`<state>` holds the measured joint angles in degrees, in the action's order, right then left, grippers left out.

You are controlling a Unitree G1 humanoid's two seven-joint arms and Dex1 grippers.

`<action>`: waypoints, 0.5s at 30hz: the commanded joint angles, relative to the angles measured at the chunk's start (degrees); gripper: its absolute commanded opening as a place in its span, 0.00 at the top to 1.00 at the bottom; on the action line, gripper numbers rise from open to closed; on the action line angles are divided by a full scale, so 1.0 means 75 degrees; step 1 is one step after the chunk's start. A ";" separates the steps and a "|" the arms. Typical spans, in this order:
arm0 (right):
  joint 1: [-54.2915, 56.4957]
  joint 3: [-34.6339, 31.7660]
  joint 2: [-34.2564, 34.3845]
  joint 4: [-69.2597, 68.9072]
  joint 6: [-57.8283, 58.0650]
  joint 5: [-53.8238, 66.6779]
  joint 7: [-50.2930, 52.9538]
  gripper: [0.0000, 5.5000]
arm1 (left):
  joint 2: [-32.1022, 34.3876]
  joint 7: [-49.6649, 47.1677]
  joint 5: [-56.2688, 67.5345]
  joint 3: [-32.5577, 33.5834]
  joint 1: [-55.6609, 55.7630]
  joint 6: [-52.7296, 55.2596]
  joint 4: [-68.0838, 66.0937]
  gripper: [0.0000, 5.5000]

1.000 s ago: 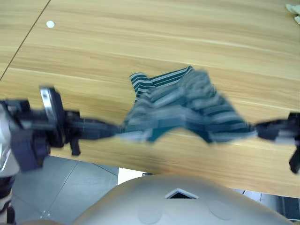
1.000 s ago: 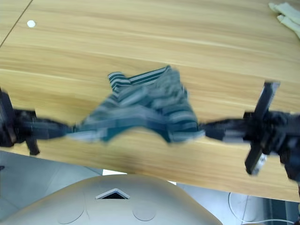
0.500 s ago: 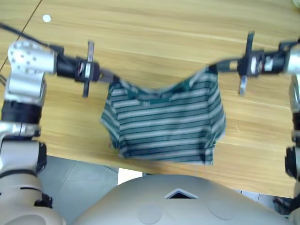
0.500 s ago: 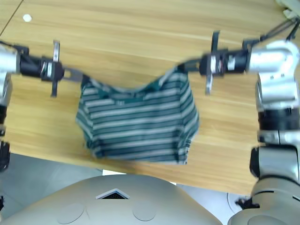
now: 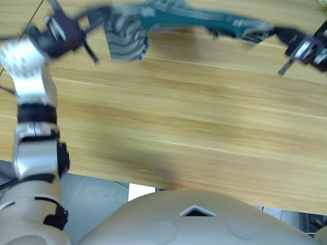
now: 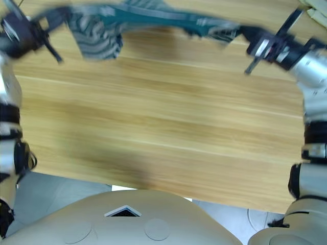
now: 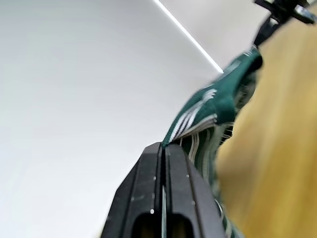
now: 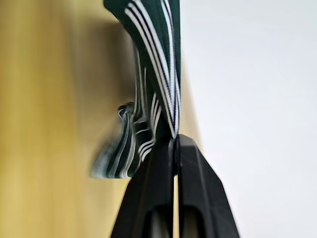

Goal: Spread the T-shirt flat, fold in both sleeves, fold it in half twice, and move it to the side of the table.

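Left hand (image 5: 98, 14) clamped shut on one end of the dark green, white-striped T-shirt (image 5: 173, 14); right hand (image 5: 280, 33) pinched closed on the other. Shirt is stretched taut in the air over the far part of the pale wooden surface (image 5: 179, 117). Half a second earlier it hung low by the near edge. Both arms are now flung forward, likely a spreading throw. Not yet flat.

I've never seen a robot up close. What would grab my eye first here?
A green striped T-shirt is stretched out like a banner, held up over the far part of the wooden table. The left gripper and the right gripper each pinch one end of it, shut on the cloth.
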<state>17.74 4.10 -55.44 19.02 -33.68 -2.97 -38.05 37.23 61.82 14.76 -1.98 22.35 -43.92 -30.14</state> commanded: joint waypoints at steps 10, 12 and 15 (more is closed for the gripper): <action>-0.3306 0.0989 -0.0911 -0.3423 0.0085 0.1407 -0.2924 0.99 | 0.1591 0.1034 -0.2061 -0.1977 -0.3479 0.0489 0.2715 1.00; -0.3783 0.1202 -0.1001 -0.3591 0.0168 0.1194 -0.3160 0.99 | 0.1989 0.1022 -0.2000 -0.1822 -0.3682 0.0688 0.3233 1.00; -0.3961 0.1520 -0.0904 -0.3377 0.0298 0.0729 -0.3376 0.88 | 0.2438 0.0871 -0.2034 -0.1577 -0.3979 0.0995 0.3817 1.00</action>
<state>-12.06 14.64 -61.92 -6.93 -32.38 4.34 -62.54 53.24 69.05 0.13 -15.04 -6.47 -37.74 -3.73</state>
